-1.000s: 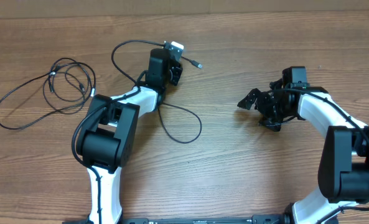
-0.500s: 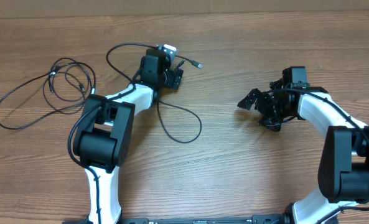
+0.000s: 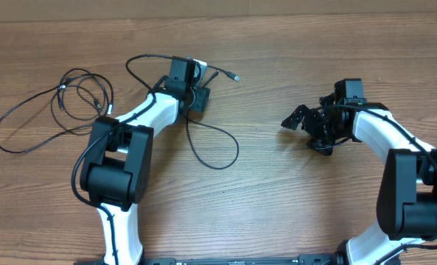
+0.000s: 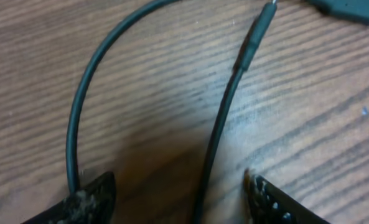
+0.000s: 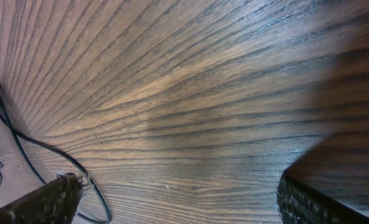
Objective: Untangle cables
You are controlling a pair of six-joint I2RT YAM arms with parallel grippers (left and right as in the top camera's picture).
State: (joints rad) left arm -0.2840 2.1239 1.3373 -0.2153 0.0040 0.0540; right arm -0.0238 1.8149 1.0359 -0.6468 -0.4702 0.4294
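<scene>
One thin black cable loops across the middle of the table and ends in a silver-tipped plug. My left gripper hovers low over this cable just left of the plug. In the left wrist view its fingers stand apart, and a straight strand of the cable runs between them untouched. A curved strand passes by the left finger. A second bunch of cables lies in loose loops at the far left. My right gripper is open over bare wood, holding nothing.
The tabletop is brown wood grain. A far edge of the table runs along the top. In the right wrist view a thin cable loop shows beside the left finger.
My left gripper has shifted back and slightly left along the middle cable, and that cable's far loop moved a little with it. The right arm has not moved.
</scene>
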